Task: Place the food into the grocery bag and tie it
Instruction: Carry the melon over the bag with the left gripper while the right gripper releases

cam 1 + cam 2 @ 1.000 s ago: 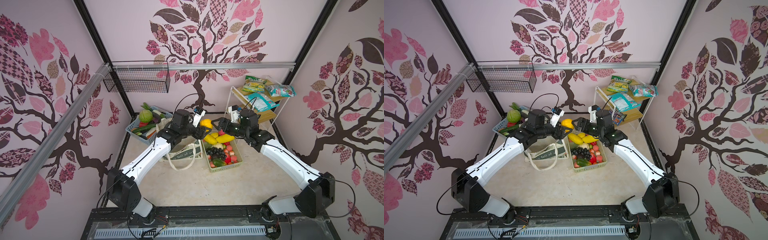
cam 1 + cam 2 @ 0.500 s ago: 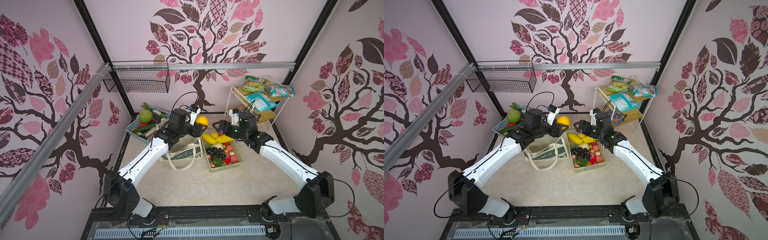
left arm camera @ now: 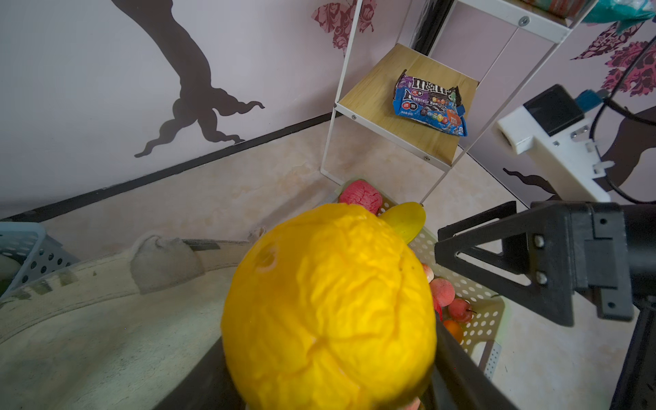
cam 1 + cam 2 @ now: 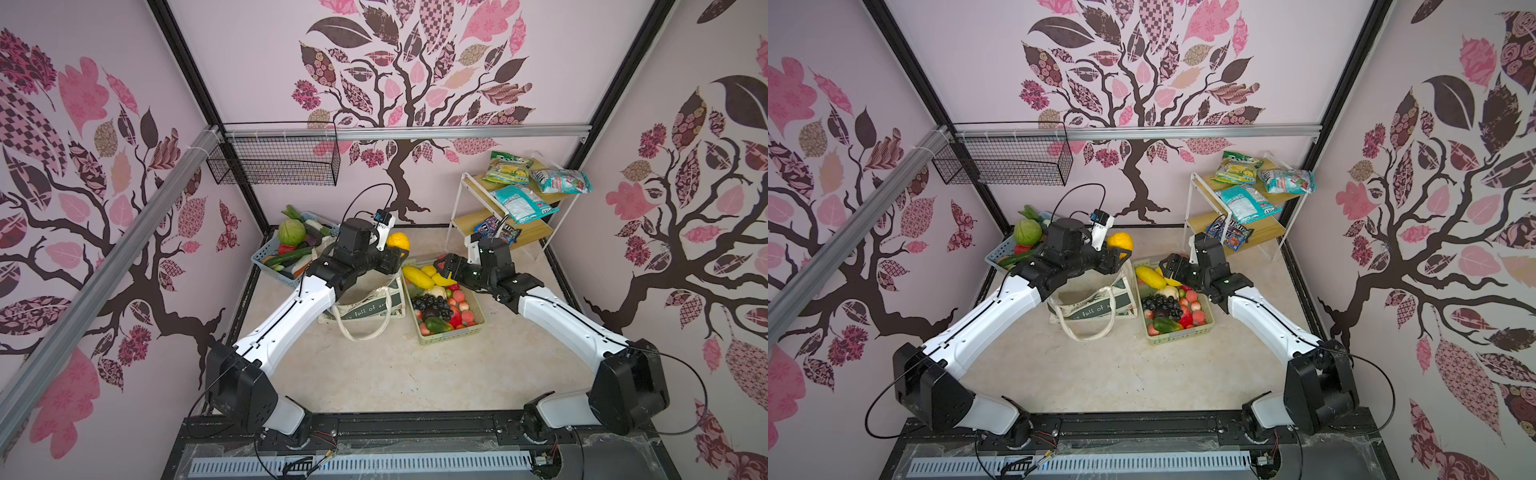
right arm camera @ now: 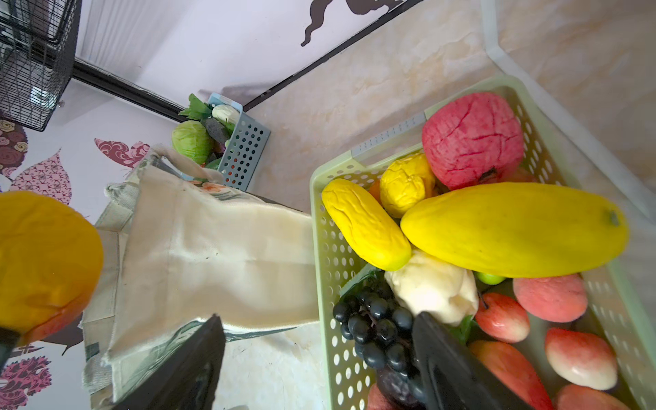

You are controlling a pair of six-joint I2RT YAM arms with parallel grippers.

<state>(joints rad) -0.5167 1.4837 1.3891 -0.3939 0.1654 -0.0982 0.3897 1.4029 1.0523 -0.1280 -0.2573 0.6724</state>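
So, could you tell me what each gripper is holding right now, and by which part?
The left gripper clamps the round wrinkled yellow-orange toy fruit across its sides; the right gripper is open, holding nothing.

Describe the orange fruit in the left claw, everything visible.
The orange fruit is round and yellow-orange, with wrinkled, creased skin and a small stem dimple. It looks like soft plastic or foam, and the right wrist view shows a reddish patch low on one side. The left claw is shut on it, a dark finger on either side. It is held in the air roughly above the grocery bag's far corner, near the pale-green basket, touching nothing else.
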